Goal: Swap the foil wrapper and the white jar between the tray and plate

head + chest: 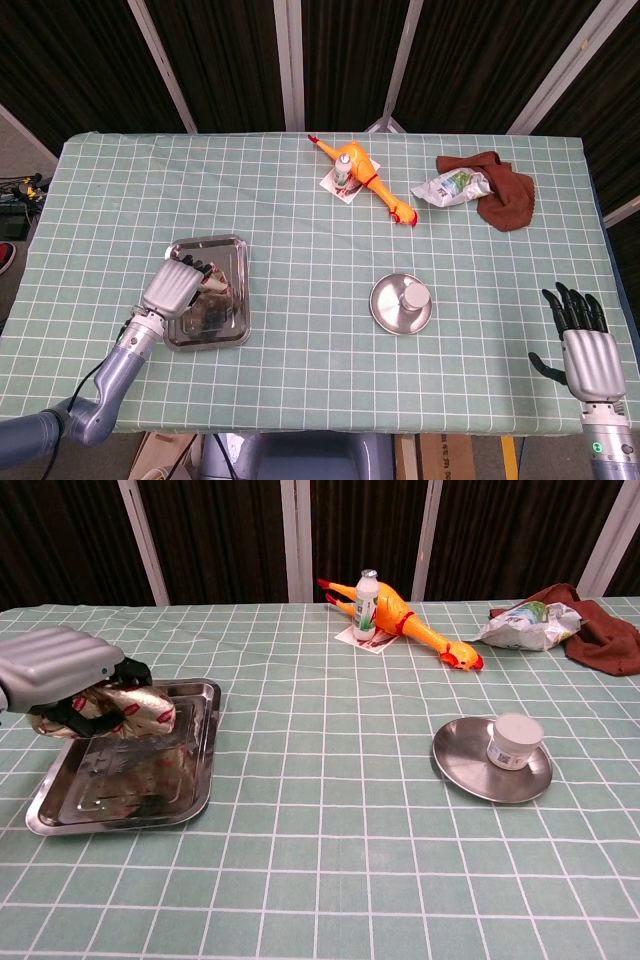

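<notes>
My left hand grips the foil wrapper, a crinkled silver packet with red labels, and holds it lifted above the steel tray. The white jar stands upright on the round steel plate right of centre. My right hand hangs open at the table's near right corner, far from the plate, and shows only in the head view.
A yellow rubber chicken and a small bottle on a card lie at the back centre. A crumpled snack bag rests against a brown cloth at the back right.
</notes>
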Motion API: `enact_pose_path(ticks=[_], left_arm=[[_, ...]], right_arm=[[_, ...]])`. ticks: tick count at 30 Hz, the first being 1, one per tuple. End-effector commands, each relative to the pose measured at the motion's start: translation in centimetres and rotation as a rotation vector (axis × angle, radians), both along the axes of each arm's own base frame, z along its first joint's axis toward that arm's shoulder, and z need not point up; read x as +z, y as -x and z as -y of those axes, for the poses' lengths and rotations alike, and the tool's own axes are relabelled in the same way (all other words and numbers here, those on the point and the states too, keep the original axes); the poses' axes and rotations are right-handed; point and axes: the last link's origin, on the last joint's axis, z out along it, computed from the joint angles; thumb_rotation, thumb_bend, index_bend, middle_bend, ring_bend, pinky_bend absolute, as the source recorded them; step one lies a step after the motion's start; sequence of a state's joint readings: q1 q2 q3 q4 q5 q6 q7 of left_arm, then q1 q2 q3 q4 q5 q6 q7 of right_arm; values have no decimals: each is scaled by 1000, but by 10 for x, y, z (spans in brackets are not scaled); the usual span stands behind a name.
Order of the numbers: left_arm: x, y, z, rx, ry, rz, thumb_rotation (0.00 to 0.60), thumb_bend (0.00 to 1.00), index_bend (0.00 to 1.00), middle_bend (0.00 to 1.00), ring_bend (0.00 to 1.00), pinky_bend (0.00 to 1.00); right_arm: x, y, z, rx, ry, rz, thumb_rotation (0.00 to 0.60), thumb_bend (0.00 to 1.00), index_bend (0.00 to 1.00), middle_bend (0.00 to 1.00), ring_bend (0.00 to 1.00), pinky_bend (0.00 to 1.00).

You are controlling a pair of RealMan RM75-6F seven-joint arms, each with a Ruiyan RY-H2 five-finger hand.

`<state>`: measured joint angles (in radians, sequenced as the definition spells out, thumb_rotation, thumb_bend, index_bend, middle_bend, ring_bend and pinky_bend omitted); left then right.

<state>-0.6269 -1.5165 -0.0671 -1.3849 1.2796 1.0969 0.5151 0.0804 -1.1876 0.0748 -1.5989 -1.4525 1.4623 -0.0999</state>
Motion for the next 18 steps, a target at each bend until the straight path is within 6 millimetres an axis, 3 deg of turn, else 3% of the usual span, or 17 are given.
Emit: enact_pose_path(ticks=[1, 6, 12, 18], left_arm=[[9, -13, -1, -40, 0, 96, 600, 623, 419, 437, 351, 547], [7, -38, -10, -165, -14, 182, 600, 609, 411, 402, 345, 547], [-7, -84, -37, -289, -17, 289, 600, 602, 413, 401, 337, 547], [-38, -115, -69, -337, 20, 248, 600, 585, 414, 400, 330, 547]], right_arm=[[0, 0, 0, 0, 2, -1, 600, 211, 107, 40, 0, 0], [-2, 3, 0, -11, 3, -19, 600, 211, 107, 40, 0, 0], [-1, 6, 3, -23, 30, -45, 600, 212, 107, 40, 0, 0], [0, 10, 7, -35, 58, -63, 600, 211, 107, 40, 0, 0]])
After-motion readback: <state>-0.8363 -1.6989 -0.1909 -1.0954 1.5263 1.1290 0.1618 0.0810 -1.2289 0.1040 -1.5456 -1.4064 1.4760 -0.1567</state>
